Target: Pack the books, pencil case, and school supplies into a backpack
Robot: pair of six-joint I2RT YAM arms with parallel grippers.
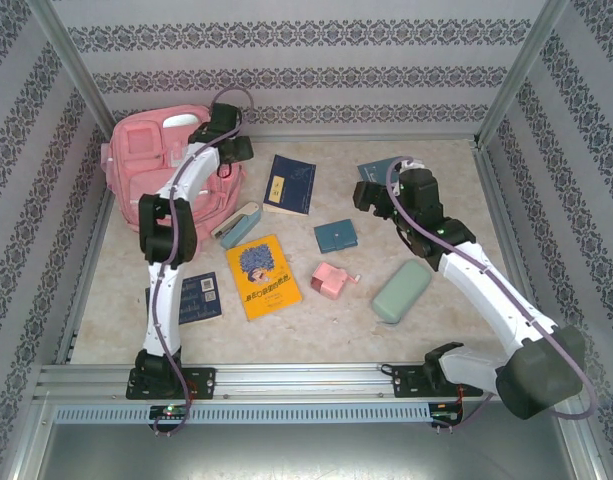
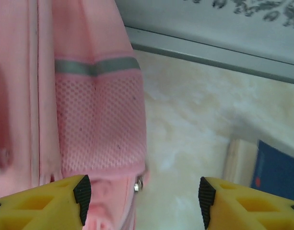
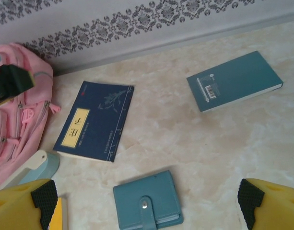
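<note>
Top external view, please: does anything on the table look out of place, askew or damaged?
Nothing looks spilled or damaged. The yellow book with a blue round picture and the navy book with a yellow label lie askew.

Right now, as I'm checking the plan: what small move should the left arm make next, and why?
Probably move the left pincer toward the navy book with the yellow label: it lies close to the open jaws, beside the backpack, and the books lie unpacked.

Pink backpack [image 3: 17, 120] at left, navy book [image 3: 94, 120] beside it, teal book [image 3: 235, 80] far right, teal snap pad [image 3: 149, 201] near, all on a marbled table [image 3: 185, 139].
</note>
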